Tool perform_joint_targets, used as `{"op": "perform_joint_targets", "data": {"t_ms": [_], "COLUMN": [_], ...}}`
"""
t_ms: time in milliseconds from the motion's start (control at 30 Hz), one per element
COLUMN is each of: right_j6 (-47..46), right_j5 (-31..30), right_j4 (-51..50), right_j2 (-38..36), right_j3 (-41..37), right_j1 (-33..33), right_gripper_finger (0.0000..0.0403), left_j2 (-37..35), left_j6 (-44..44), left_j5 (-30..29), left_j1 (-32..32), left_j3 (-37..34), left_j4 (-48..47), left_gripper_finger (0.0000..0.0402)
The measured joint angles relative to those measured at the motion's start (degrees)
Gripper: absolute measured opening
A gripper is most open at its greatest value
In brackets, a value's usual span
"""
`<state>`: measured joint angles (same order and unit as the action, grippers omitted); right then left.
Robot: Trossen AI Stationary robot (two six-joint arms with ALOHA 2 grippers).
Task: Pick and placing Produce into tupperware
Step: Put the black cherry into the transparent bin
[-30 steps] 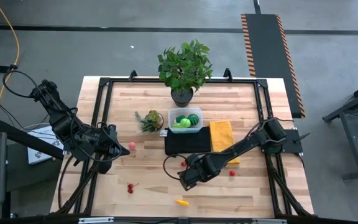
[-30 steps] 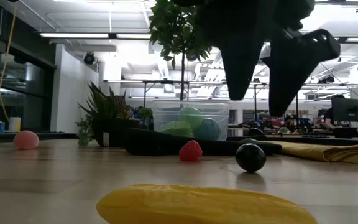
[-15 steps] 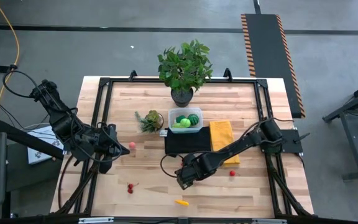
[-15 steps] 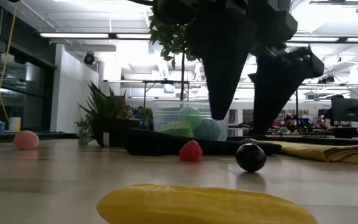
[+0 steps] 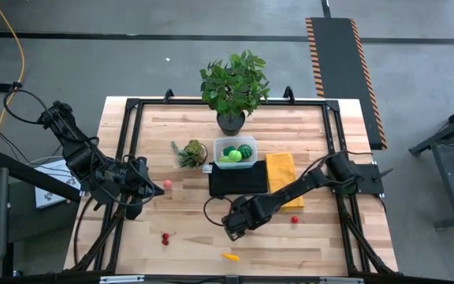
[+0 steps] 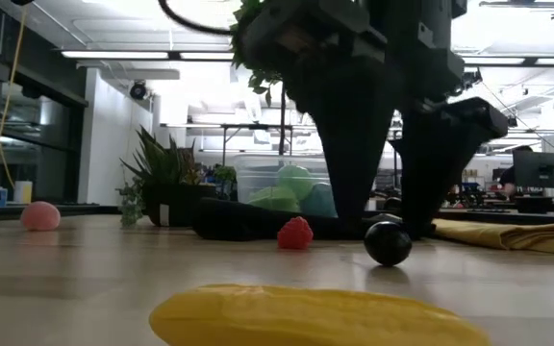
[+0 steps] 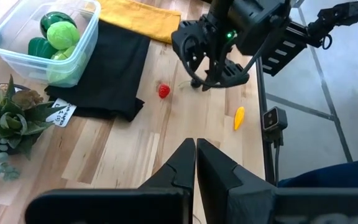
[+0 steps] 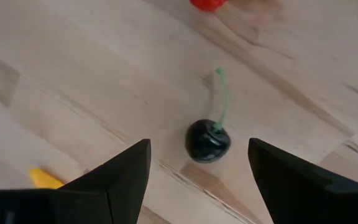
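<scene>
A dark cherry [image 8: 208,140] with a green stem lies on the wood; in the low view the cherry [image 6: 389,242] sits between the two fingers of my right gripper [image 6: 383,227]. My right gripper [image 8: 199,149] is open, pointing down, one finger on each side of the cherry with a gap on both sides. The clear tupperware [image 5: 235,152] holds green pieces. A red berry [image 6: 295,233] and a yellow piece [image 5: 230,256] lie nearby. My left gripper [image 7: 195,155] is shut and waits at the table's left side [image 5: 143,186], beside a pink ball [image 5: 167,184].
The black cloth [image 5: 237,181] and the yellow cloth [image 5: 282,177] lie in front of the tupperware. A small spiky plant [image 5: 191,152] and a big potted plant [image 5: 233,87] stand toward the far edge. Red cherries [image 5: 165,237] and another red berry [image 5: 295,219] lie on the wood.
My right gripper has come down toward the table over the dark cherry, so that its open fingers now reach down on both sides of it. The cherry has stayed where it was.
</scene>
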<state>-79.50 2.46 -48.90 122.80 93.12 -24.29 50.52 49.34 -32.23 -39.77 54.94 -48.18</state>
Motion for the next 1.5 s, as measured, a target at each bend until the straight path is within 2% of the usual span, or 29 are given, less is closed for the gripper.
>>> {"op": "perform_joint_targets", "data": {"t_ms": [500, 833, 967, 1500], "right_j6": [-0.01, 0.9, 1.37, 1.52], "right_j5": [1.05, 1.03, 1.03, 1.68], "right_j4": [-0.11, -0.11, -0.05, 0.32], "right_j2": [0.81, 0.79, 0.79, 0.96], "right_j3": [0.0, 0.0, 0.0, 0.0], "right_j1": [0.0, 0.37, 0.7, 1.18], "right_gripper_finger": [0.0257, 0.0178, 0.0159, 0.0154], "left_j2": [0.0, 0.0, 0.0, 0.0], "left_j6": [0.0, 0.0, 0.0, 0.02], "left_j5": [-0.36, -0.37, -0.37, -0.37], "left_j1": [-0.01, -0.02, -0.02, -0.02], "left_j3": [0.0, 0.0, 0.0, 0.0], "left_j4": [-0.02, 0.0, 0.02, 0.1], "left_gripper_finger": [0.0006, 0.0005, 0.0005, 0.0005]}}
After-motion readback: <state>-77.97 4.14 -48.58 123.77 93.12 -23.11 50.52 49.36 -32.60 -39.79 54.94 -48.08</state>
